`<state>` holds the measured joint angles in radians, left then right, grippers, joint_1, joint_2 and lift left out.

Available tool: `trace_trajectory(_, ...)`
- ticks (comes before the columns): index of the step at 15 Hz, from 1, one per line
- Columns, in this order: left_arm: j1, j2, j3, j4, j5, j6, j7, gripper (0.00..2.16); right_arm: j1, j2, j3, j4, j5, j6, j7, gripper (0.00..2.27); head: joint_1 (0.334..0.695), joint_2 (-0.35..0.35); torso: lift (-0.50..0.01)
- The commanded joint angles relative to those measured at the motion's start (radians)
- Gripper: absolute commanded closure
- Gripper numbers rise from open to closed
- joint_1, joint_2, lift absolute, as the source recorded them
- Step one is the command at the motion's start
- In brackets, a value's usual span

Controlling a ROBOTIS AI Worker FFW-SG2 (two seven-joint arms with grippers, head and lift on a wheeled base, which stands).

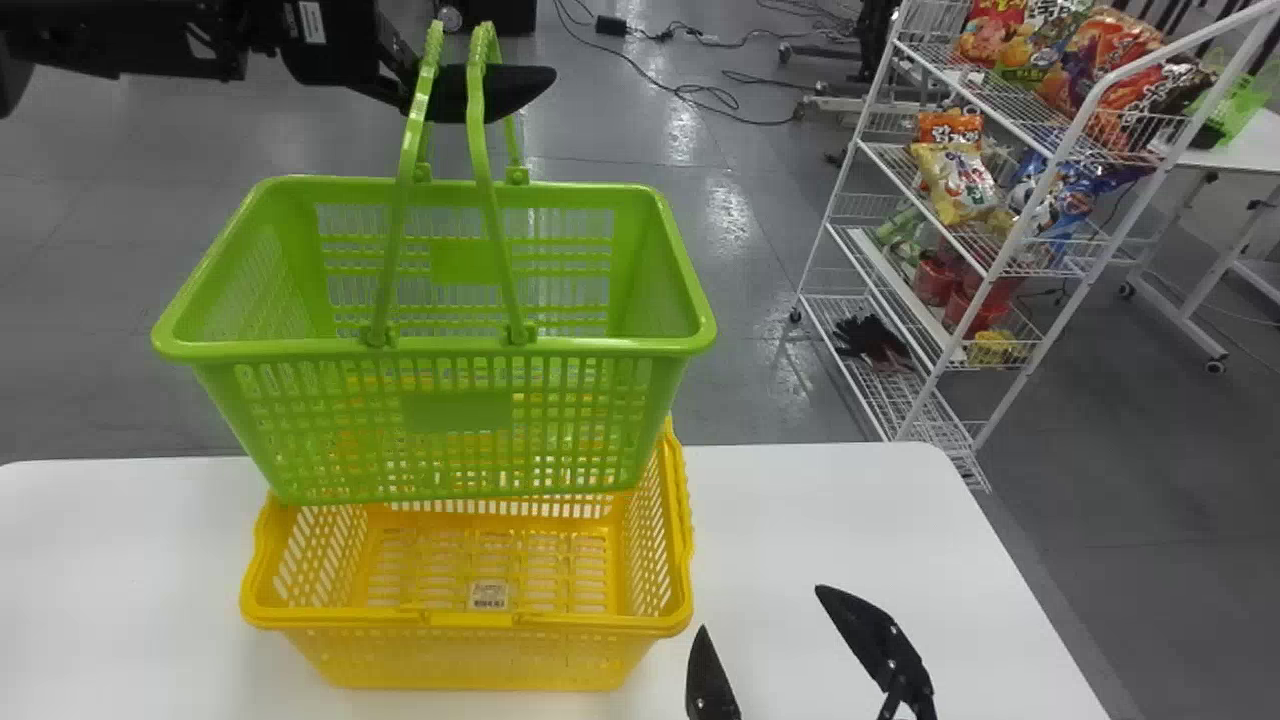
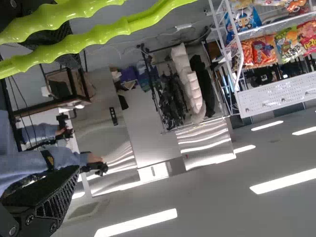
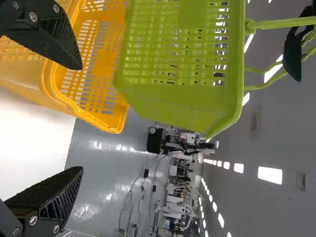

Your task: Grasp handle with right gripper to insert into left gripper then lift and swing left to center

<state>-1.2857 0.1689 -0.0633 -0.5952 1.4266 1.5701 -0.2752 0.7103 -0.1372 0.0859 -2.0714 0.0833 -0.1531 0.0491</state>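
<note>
In the head view, my left gripper (image 1: 512, 90) is at the upper left, with the green basket (image 1: 455, 410) hanging from it in the air. Both green handles (image 1: 492, 200) pass across its finger. The left wrist view has the left gripper (image 2: 79, 118) with its fingers wide apart and the handles (image 2: 98, 37) lying across the upper one. At the bottom right of the head view, my right gripper (image 1: 765, 618) stands open over the table, apart from the baskets. From the right wrist view, the right gripper (image 3: 80, 118) has nothing between its fingers, and the green basket (image 3: 182, 54) is beyond them.
A yellow basket (image 1: 470, 655) sits on the white table (image 1: 820, 520), below and partly behind the green one. Beyond the table, a white wire rack (image 1: 850, 175) with snack bags stands on the floor at the right. Cables (image 1: 700, 95) lie on the floor farther back.
</note>
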Motion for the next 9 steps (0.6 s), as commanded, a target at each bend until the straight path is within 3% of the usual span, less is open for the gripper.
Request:
trace_trajectory(1, -0.027, 0.003, -0.007, 0.022, 0.015, 0.001, 0.001, 0.07, 0.001, 0.002, 0.0, 0.016, -0.005, -0.022, 0.0, 0.08, 0.602, -0.189, -0.093)
trace_trajectory(6, -0.046, 0.009, -0.013, 0.037, 0.031, 0.001, 0.001, 0.06, 0.008, 0.004, -0.003, 0.054, -0.014, -0.075, 0.0, 0.08, 0.59, -0.187, -0.093)
trace_trajectory(9, -0.053, 0.011, -0.013, 0.045, 0.038, 0.001, 0.017, 0.22, 0.008, 0.004, -0.006, 0.073, -0.027, -0.102, 0.0, 0.08, 0.595, -0.188, -0.093)
